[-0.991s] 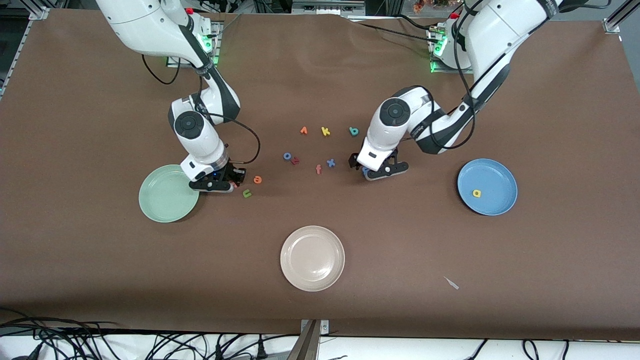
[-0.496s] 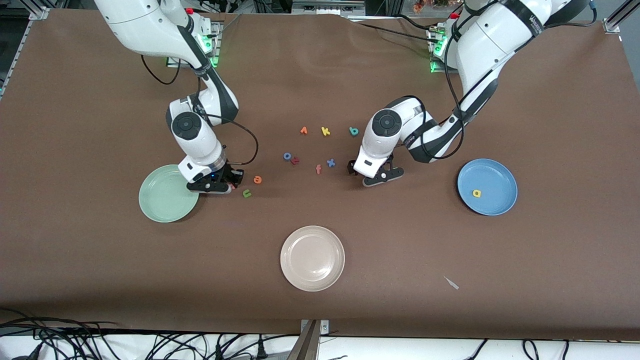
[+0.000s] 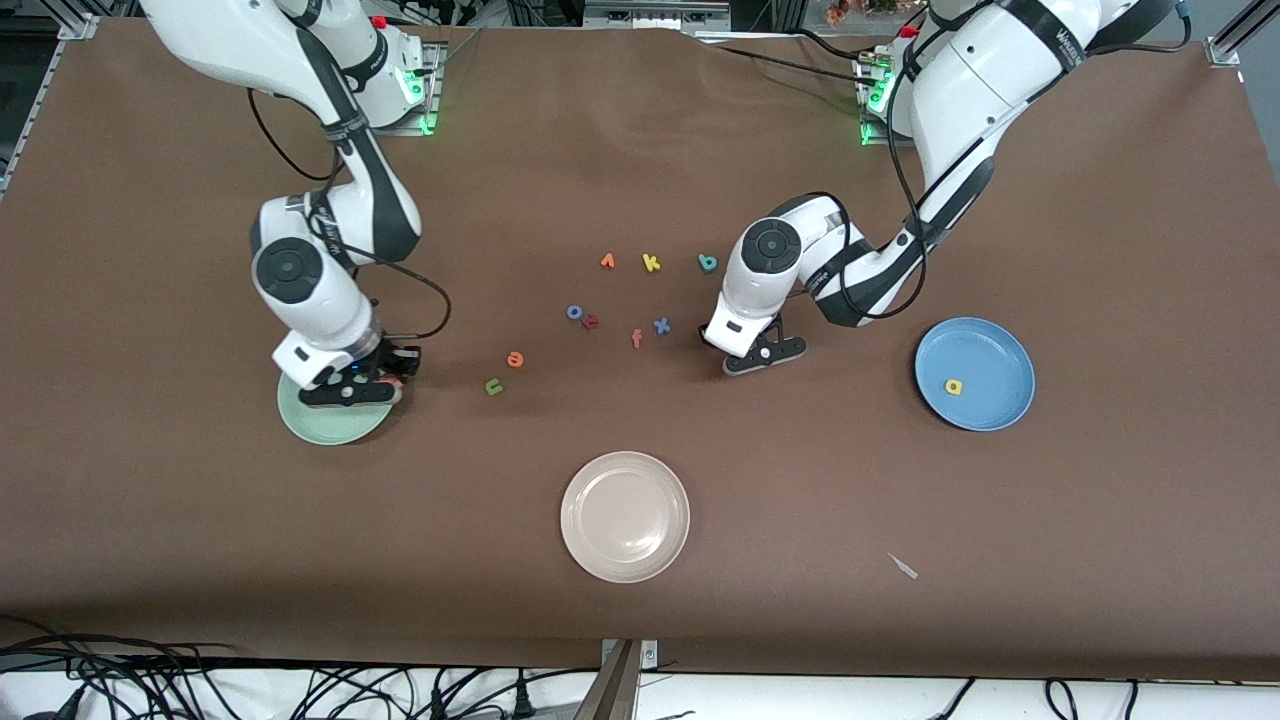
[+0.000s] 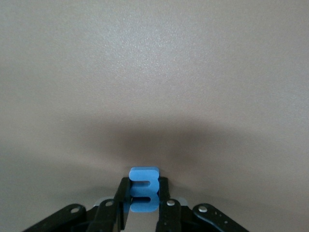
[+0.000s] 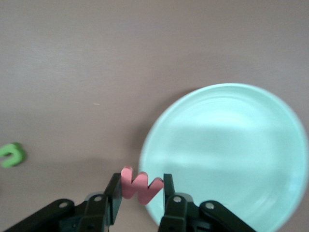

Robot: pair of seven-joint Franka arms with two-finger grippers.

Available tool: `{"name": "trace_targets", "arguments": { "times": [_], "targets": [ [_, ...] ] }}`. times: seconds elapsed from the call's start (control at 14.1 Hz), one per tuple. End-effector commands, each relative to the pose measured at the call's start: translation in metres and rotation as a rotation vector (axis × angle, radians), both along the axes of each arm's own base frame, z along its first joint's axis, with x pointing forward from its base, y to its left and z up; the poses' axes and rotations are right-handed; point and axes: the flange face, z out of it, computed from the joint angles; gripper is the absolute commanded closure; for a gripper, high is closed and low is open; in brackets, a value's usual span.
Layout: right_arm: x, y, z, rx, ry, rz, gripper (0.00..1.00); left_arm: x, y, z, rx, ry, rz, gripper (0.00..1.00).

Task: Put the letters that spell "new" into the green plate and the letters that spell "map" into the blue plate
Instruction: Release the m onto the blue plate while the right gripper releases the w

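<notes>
Right gripper (image 5: 140, 193) pinches pinkish-red "w" (image 5: 140, 186), hanging over 3 o'clock rim of green plate (image 3: 318, 428); next move, by my reading: shift over plate centre, release. Left gripper (image 4: 144, 205) clamped on blue "m" (image 4: 143, 195) at table level, at 9 o'clock from blue plate (image 3: 1000, 345), where yellow "a" (image 3: 954, 386) lies. Next: lift, carry there. Green "n" (image 3: 494, 386), orange "e" (image 3: 515, 359), teal "p" (image 3: 708, 263) wait on table.

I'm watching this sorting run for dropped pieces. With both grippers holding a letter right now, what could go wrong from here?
The right gripper pinches the pink w over the green plate's rim; released here, it might land on the table. The left gripper grips the blue m along most of its length, though it could still slip on the way to the blue plate.
</notes>
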Motion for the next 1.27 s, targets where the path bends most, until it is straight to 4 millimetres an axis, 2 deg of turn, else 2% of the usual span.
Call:
{"name": "trace_targets", "arguments": {
  "times": [0.0, 0.21, 0.28, 0.35, 0.42, 0.5, 0.71, 0.85, 0.99, 1.2],
  "targets": [
    [-0.004, -0.032, -0.006, -0.023, 0.03, 0.059, 0.74, 0.012, 0.011, 0.002, 0.058, -0.009, -0.069, 1.0],
    [-0.015, -0.043, -0.008, -0.021, 0.046, 0.059, 0.74, 0.034, 0.026, 0.019, 0.14, 0.067, -0.138, 1.0],
    [-0.019, -0.046, -0.01, -0.022, 0.052, 0.054, 0.69, 0.041, 0.031, 0.027, 0.138, 0.102, -0.167, 1.0],
    [-0.02, -0.047, -0.007, -0.019, 0.049, 0.05, 0.57, 0.05, 0.041, 0.035, 0.14, 0.135, -0.205, 1.0],
    [-0.02, -0.047, -0.004, -0.017, 0.048, 0.046, 0.25, 0.058, 0.051, 0.043, 0.151, 0.166, -0.248, 1.0],
    [-0.02, -0.047, -0.001, -0.016, 0.045, 0.042, 0.18, 0.068, 0.069, 0.048, 0.159, 0.196, -0.3, 1.0],
    [-0.017, -0.044, 0.007, -0.01, 0.033, 0.041, 0.14, 0.092, 0.125, 0.059, 0.154, 0.284, -0.464, 1.0],
    [-0.017, -0.029, 0.009, -0.002, 0.025, 0.022, 0.14, 0.105, 0.169, 0.063, 0.12, 0.315, -0.59, 1.0],
    [-0.015, -0.018, 0.014, 0.006, 0.017, 0.014, 0.14, 0.115, 0.22, 0.061, 0.069, 0.362, -0.718, 1.0],
    [-0.004, -0.013, 0.031, -0.001, 0.039, 0.009, 0.13, 0.124, 0.289, 0.056, 0.011, 0.383, -0.843, 1.0]
  ]
}}
